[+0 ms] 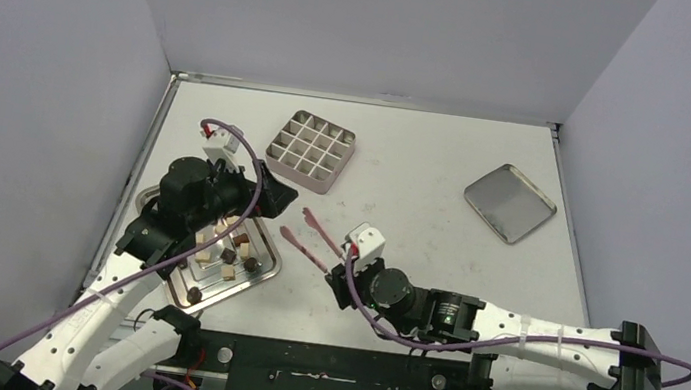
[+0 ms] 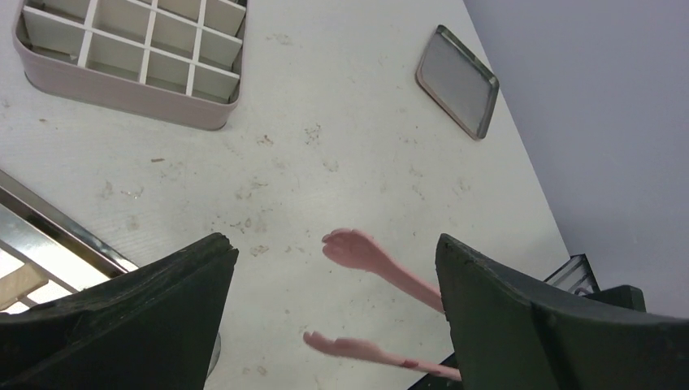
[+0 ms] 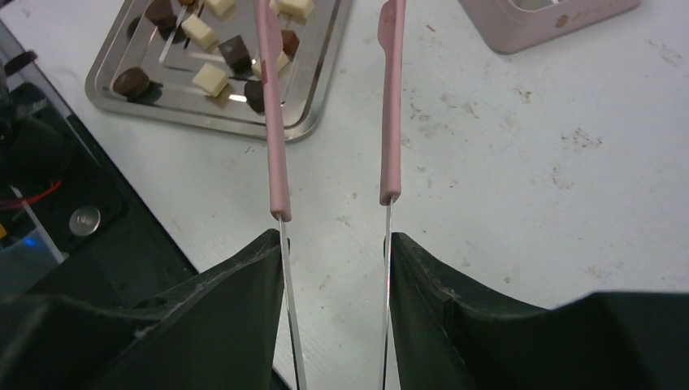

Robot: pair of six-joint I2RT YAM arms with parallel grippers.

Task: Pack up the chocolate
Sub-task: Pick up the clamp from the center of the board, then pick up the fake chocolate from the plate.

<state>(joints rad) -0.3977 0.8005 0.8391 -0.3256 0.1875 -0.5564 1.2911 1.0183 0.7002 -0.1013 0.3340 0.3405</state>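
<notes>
The chocolate (image 1: 228,255) lies as several small dark brown, tan and cream pieces on a silver tray (image 1: 238,292) at the near left. It also shows in the right wrist view (image 3: 211,77) on the tray (image 3: 203,122). My right gripper (image 1: 348,274) (image 3: 335,237) is shut on metal tongs with pink tips (image 1: 310,241) (image 3: 276,122). The tong arms stand apart and empty, pointing toward the tray's right edge. My left gripper (image 1: 266,190) (image 2: 333,244) is open and empty, above the tray's far right corner, with the tong tips (image 2: 361,252) showing between its fingers.
A square gridded tin (image 1: 312,150) (image 2: 122,89) stands at the back centre, its cells empty as far as visible. Its corner shows in the right wrist view (image 3: 544,20). A flat metal lid (image 1: 510,203) (image 2: 457,80) lies at the back right. Walls enclose the table.
</notes>
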